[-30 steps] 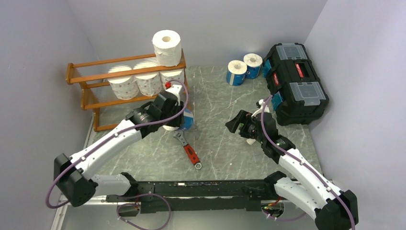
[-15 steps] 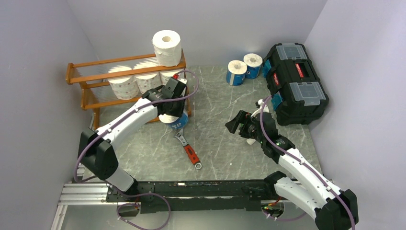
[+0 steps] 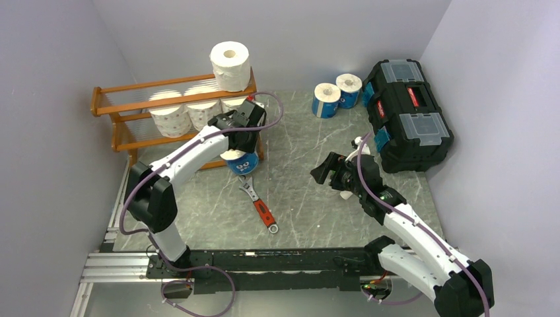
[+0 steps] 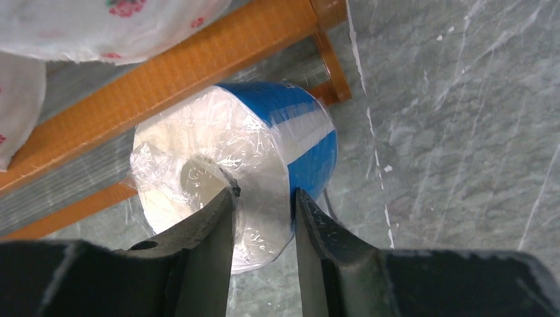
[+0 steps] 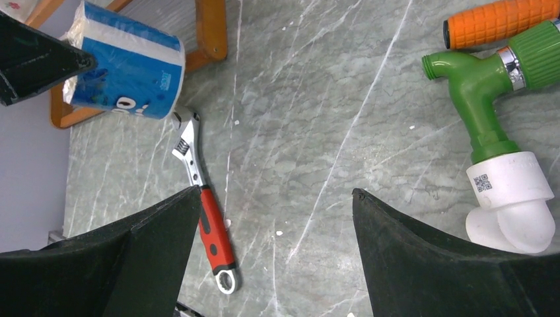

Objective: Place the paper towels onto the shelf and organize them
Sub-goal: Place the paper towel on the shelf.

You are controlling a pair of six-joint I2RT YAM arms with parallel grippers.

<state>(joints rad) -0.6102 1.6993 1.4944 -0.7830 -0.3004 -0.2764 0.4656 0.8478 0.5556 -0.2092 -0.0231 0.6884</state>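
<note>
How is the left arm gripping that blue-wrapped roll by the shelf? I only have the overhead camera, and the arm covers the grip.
Observer: The left wrist view shows the left fingers pinching the wall of the blue-wrapped roll. One finger is inside its hollow core and the other is outside on the wrapper.
Operator: And what is the white thing half hidden under the right arm?
Observer: The right wrist view shows it is the white end of a green plastic fitting. It lies on the table next to an orange grip.
</note>
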